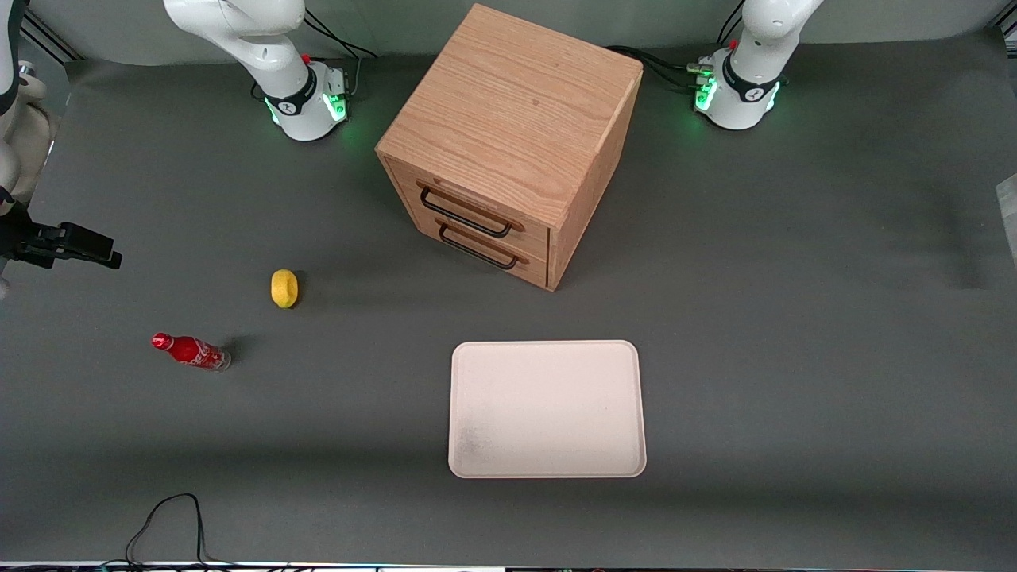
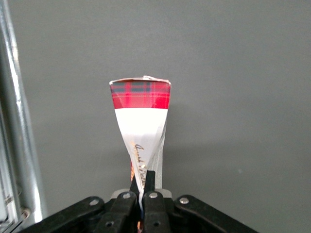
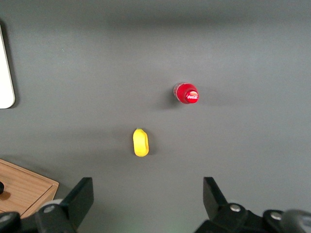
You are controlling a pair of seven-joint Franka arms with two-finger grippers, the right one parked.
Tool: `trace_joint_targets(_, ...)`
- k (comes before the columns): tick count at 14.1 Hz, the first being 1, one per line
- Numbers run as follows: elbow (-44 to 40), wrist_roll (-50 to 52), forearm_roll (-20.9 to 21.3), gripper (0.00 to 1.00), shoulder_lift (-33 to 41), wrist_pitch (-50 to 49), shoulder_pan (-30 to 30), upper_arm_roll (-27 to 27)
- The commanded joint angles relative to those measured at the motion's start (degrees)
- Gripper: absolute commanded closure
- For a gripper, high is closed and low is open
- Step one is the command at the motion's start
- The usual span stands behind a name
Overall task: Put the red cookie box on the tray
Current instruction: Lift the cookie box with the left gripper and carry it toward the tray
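In the left wrist view my left gripper is shut on the red cookie box. The thin box sticks out from the fingers and is seen edge-on, with a red tartan end and a white printed face, held above bare grey table. A metal rail runs beside it. The gripper and the box do not show in the front view. The pale cream-pink tray lies flat near the front camera, in front of the cabinet, with nothing on it. Its edge also shows in the right wrist view.
A wooden two-drawer cabinet stands mid-table, farther from the camera than the tray. A lemon and a small red cola bottle stand toward the parked arm's end. A black cable loops at the table's near edge.
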State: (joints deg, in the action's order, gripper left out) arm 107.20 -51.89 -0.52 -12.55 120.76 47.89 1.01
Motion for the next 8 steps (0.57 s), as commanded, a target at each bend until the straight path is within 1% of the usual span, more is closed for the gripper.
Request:
trace_joint_targets(1,-8.4,3.7,2.6,1.00,2.6,-11.4,-0.5,0.1)
trace_joint_targets(3,-15.6,3.7,3.2,1.00,2.7,-18.5,-0.7,0.2)
trace_joint_targets(5,-20.0,3.6,3.9,1.00,2.6,-22.0,-1.4,0.2)
trace_joint_targets(8,-24.9,3.8,4.5,1.00,1.9,-25.5,-6.2,0.2)
